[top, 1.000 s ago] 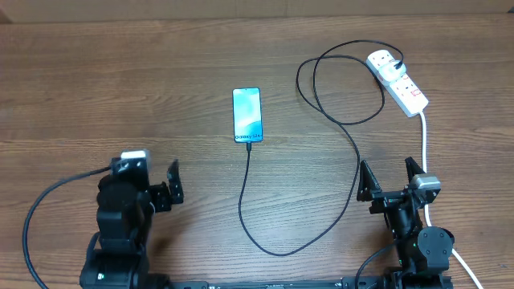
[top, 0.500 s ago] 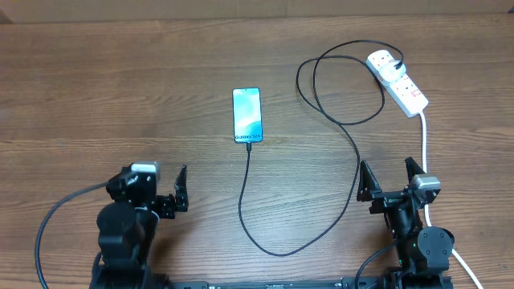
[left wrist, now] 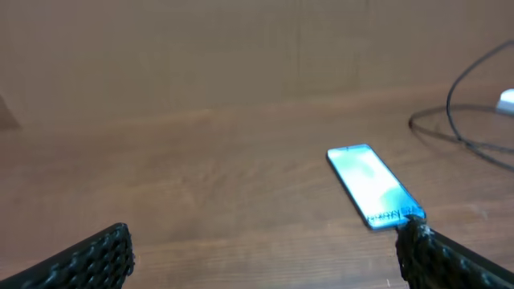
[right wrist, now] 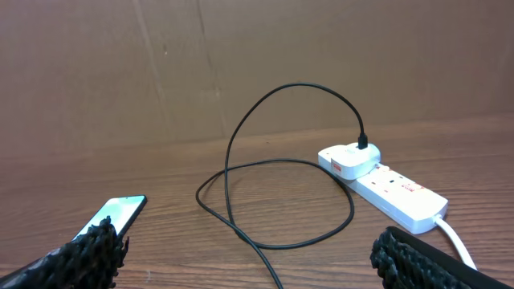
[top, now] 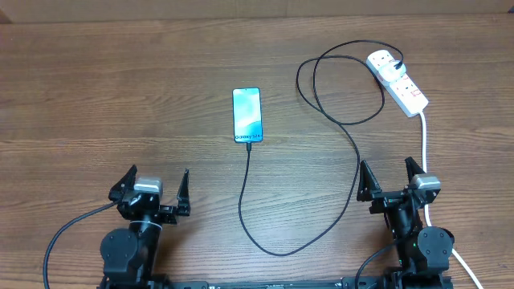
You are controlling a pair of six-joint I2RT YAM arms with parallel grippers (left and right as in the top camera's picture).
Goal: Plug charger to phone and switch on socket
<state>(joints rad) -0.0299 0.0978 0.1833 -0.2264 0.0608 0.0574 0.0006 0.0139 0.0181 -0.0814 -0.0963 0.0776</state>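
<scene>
The table (top: 96, 96) under me is brown wood with plain grain, smooth, with a dull sheen. The phone (top: 247, 115) has a glossy screen, glass by its look. The charger (top: 356, 160) cable is smooth and black with a matt, rubbery skin. Its plug (top: 384, 63) is shiny white plastic, like the socket (top: 405, 90) and its cord (top: 423, 144). My left gripper (left wrist: 263, 233) and right gripper (right wrist: 247, 238) carry black pads (right wrist: 92, 253) with a rough, knobbly, matt face. The backdrop (right wrist: 241, 56) looks like matt brown cardboard
</scene>
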